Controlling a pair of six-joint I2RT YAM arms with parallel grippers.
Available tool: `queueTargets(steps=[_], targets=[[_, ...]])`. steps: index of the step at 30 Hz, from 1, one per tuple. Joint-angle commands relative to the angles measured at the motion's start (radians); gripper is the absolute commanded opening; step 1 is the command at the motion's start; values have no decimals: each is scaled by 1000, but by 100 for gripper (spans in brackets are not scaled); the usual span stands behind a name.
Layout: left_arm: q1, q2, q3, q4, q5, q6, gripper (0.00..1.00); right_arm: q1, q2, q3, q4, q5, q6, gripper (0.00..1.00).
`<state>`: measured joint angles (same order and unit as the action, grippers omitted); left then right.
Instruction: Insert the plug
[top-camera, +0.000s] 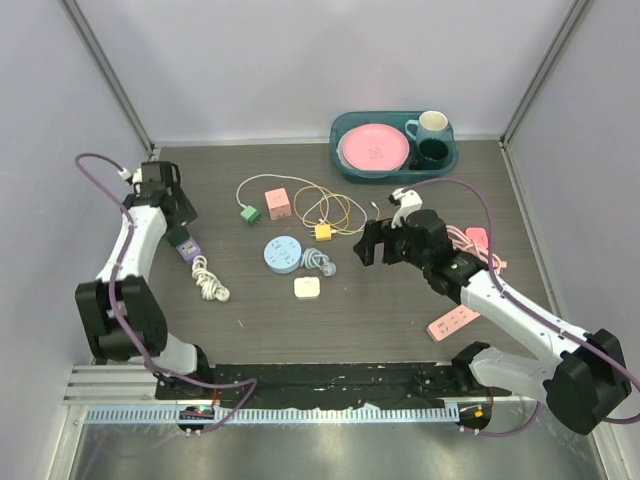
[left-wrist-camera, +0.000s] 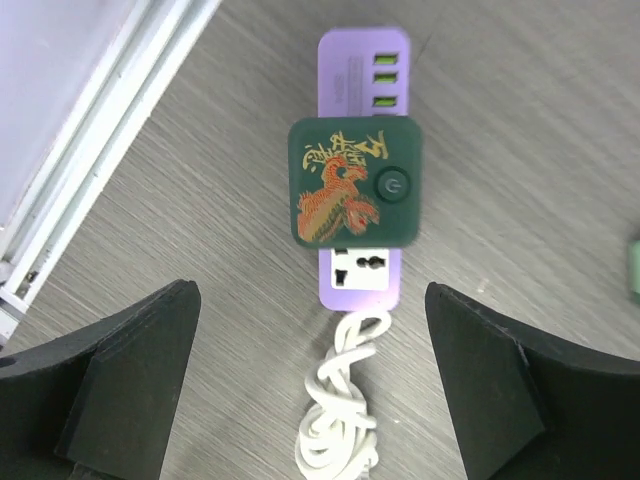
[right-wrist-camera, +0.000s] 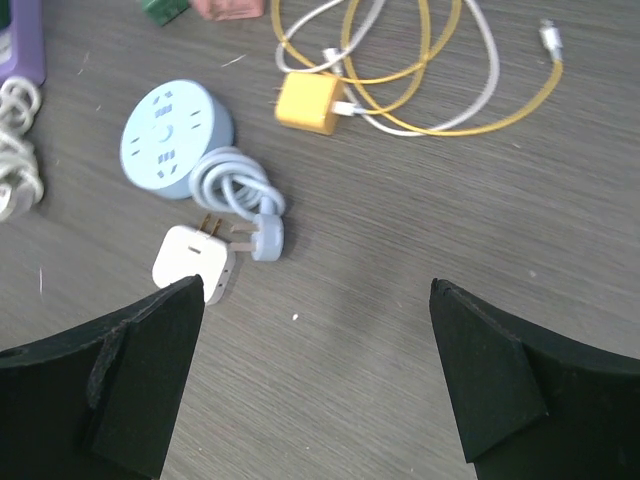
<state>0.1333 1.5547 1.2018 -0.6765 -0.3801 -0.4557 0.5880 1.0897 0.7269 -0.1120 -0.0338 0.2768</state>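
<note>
A purple power strip (left-wrist-camera: 359, 80) lies on the table at the left, also seen from the top (top-camera: 190, 249). A dark green square adapter with an orange dragon (left-wrist-camera: 354, 182) sits plugged into its middle. Its white cord (left-wrist-camera: 338, 410) is coiled at the near end. My left gripper (left-wrist-camera: 310, 320) is open and empty, hovering over the strip's cord end with a finger on each side; in the top view it (top-camera: 182, 222) is right above the strip. My right gripper (right-wrist-camera: 318, 295) is open and empty above bare table, right of a white adapter (right-wrist-camera: 193, 261) and a blue plug (right-wrist-camera: 265, 235).
A round blue power strip (top-camera: 282, 253) lies mid-table. Behind it lie a yellow adapter (top-camera: 323, 232) with looped cables, a pink cube (top-camera: 277, 203) and a green plug (top-camera: 249, 213). A pink strip (top-camera: 452, 322) lies under the right arm. A teal tray (top-camera: 345, 160) with plate and mugs is at the back.
</note>
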Motion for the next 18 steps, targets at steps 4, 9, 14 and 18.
queueTargets(steps=[4, 9, 14, 18], targets=[[-173, -264, -66, 40, 24, 67, 100, -135, -28, 77, -304, 126, 237, 100], [-335, -404, -185, 109, 147, 141, 100, -258, -14, 82, -521, 205, 350, 100], [-431, -476, -235, 126, 175, 175, 100, -318, -13, 88, -690, 345, 472, 100], [-488, -473, -255, 156, 121, 196, 100, -343, -13, 78, -800, 446, 587, 97]])
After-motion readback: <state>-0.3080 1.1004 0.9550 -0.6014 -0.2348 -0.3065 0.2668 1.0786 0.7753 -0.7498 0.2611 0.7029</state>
